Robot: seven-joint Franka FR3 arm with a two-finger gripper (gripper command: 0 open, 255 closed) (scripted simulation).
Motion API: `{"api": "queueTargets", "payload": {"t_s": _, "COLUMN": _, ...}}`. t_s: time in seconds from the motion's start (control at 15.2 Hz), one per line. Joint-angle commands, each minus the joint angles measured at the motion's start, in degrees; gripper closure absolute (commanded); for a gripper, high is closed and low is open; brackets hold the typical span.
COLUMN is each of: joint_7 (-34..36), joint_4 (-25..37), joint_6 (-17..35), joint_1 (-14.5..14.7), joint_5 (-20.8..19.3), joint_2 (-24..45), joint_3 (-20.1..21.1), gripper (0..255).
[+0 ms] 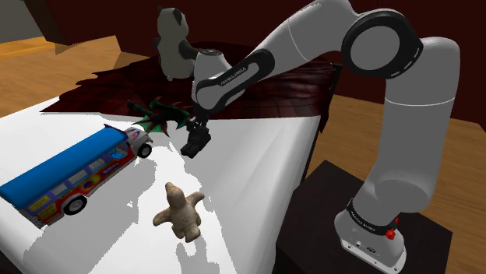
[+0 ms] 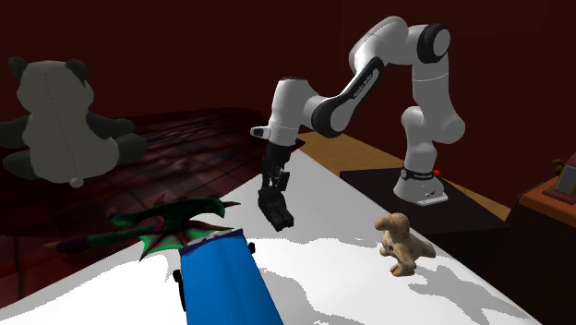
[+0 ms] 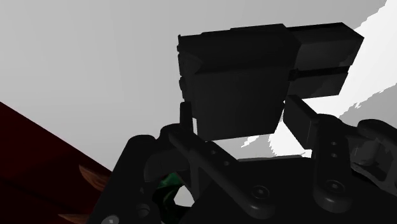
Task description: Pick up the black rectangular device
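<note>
The wide bed point(image 1: 257, 194) carries a white sheet and a dark red blanket. On it stand a blue-roofed toy bus point(image 1: 70, 175), a panda plush point(image 1: 173, 43), a green dragon toy point(image 1: 163, 117) and a tan dinosaur figure point(image 1: 181, 212). The black rectangular device point(image 3: 238, 83) is between the bus and the bed's edge, clamped in the tool point(image 1: 196, 140). Whether it touches the sheet, I cannot tell.

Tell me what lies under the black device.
White sheet, in shade there; the black device hangs clear of it, clasped in the pincer. In the wrist view the device covers the patch straight below.
</note>
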Motion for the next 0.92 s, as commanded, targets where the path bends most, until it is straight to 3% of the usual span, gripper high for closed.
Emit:
{"api": "queueTargets", "payload": {"t_s": 0.0, "joint_7": 0.0, "joint_4": 0.0, "joint_6": 0.0, "joint_1": 0.0, "joint_5": 0.0, "joint_2": 0.1, "joint_3": 0.0, "gripper": 255}}
{"api": "queueTargets", "payload": {"t_s": 0.46, "joint_7": 0.0, "joint_4": -0.1, "joint_6": 0.1, "joint_1": 0.0, "joint_5": 0.0, "joint_2": 0.0, "joint_3": 0.0, "gripper": 255}}
{"api": "queueTargets", "payload": {"t_s": 0.86, "joint_7": -0.1, "joint_4": 1.5, "joint_6": -3.9, "joint_1": -0.2, "joint_5": 0.4, "joint_2": -2.3, "joint_3": 0.2, "gripper": 255}}
